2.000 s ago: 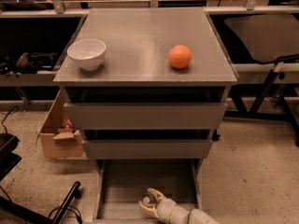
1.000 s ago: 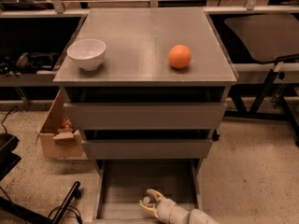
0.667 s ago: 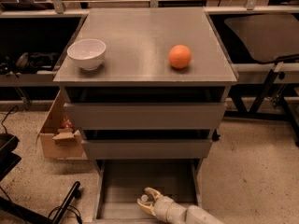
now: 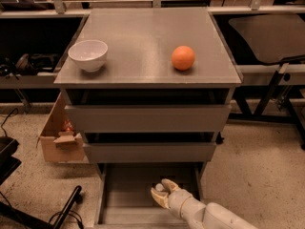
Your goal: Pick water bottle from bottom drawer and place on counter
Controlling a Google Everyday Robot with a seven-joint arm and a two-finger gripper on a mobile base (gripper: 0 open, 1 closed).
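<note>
The hand is raised above the bottom drawer, toward its right, at the end of a pale arm that comes in from the lower right corner. The water bottle is right at the tip of the hand, touching it. Only a small pale rounded bit of it shows there, with a dark patch just behind; the rest is covered. Whether the hand is open or closed cannot be told, but it appears to be gripping the bottle. Which way the bottle points, and whether it is upright or level, cannot be told.

There is one bottle and one hand. The cabinet has three drawers: the bottom one is pulled well out, and the top drawer and middle drawer stick out slightly. On the grey tabletop of the cabinet stand one white bowl at the left and one orange at the right, well apart. One open cardboard box sits on the floor just beside the cabinet's left side.
</note>
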